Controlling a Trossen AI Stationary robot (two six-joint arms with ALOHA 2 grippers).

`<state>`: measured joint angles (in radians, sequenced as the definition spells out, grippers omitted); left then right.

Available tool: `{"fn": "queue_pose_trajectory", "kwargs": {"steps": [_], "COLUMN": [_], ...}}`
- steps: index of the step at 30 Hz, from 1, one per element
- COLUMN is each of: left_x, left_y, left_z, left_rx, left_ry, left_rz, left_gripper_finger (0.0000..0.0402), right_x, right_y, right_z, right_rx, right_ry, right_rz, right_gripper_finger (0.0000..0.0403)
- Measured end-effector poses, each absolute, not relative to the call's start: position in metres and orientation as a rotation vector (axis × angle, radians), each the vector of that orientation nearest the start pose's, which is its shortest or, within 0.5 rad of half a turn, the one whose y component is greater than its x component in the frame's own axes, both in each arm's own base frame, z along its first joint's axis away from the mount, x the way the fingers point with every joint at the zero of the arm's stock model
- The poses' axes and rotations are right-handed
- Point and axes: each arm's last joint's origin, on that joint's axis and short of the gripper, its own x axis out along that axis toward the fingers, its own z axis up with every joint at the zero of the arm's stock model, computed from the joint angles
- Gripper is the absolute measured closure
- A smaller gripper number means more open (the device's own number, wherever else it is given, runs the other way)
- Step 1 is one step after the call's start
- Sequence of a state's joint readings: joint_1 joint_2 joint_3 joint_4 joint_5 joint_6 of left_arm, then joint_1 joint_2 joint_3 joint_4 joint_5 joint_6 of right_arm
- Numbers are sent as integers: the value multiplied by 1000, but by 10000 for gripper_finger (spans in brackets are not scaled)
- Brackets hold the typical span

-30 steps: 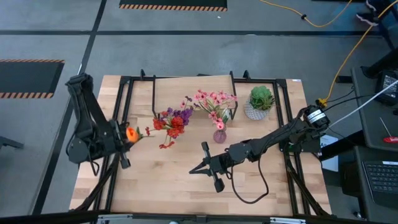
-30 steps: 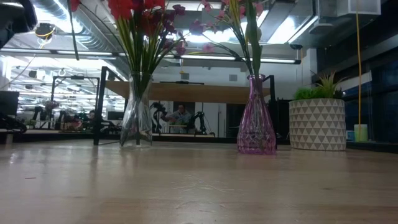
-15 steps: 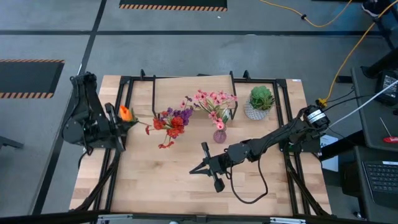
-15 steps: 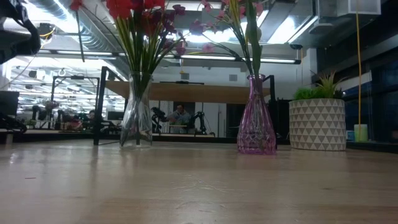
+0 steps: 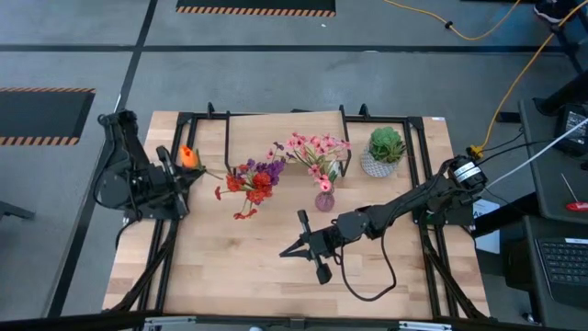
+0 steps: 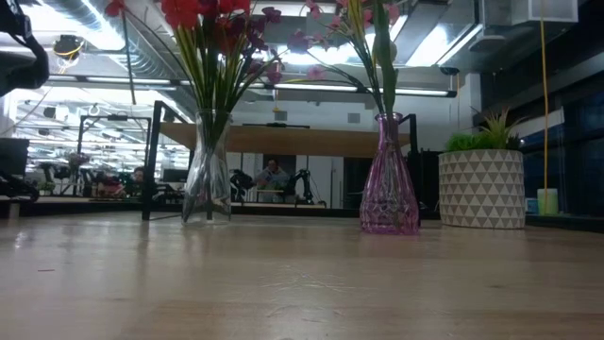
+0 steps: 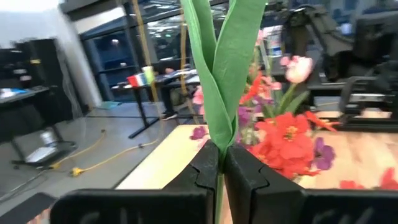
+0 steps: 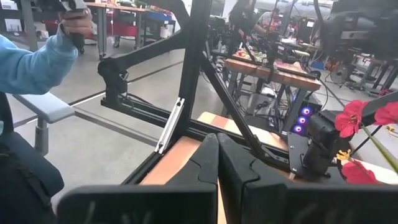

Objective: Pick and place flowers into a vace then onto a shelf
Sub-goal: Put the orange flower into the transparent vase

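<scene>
1. An orange flower [image 5: 187, 156] is clamped by its stem in the left gripper [image 5: 175, 173], at the table's left edge.
2. The crowded clear vase [image 6: 208, 168] could be tipped by a snagged stem.
3. The right gripper [image 5: 300, 241] is held closed, empty, mid-table.

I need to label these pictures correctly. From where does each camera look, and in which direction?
High view: above the table, facing straight down; both arms show.
Low view: at tabletop height, facing level across the clear vase; no gripper is clear.
Left wrist view: on the left arm, facing past the left gripper holding a green stem.
Right wrist view: on the right arm, facing past the shut right gripper.
High and low views share the purple vase.
</scene>
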<state>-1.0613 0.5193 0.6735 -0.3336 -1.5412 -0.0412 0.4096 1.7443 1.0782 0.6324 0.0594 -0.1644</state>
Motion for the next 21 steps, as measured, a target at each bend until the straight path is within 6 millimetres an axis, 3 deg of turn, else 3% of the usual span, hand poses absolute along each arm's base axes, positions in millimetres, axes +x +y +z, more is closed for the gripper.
{"fn": "queue_pose_trajectory", "kwargs": {"steps": [5,10,14,21], "left_x": [72,71,64,64], "left_y": [-61,-51,-36,-29], "left_z": [326,343,349,329], "left_rx": [147,175,152,151], "left_ry": [42,-41,-101,-130], "left_rz": [417,227,221,175], "left_gripper_finger": [394,394,394,394], "right_x": [362,365,365,365], "right_y": [149,143,142,142], "right_z": [257,257,257,258], "right_rx": [-173,-173,-171,-190], "right_ry": [-1,0,-3,-23], "right_rz": [338,319,317,316], "right_gripper_finger": [402,403,403,403]}}
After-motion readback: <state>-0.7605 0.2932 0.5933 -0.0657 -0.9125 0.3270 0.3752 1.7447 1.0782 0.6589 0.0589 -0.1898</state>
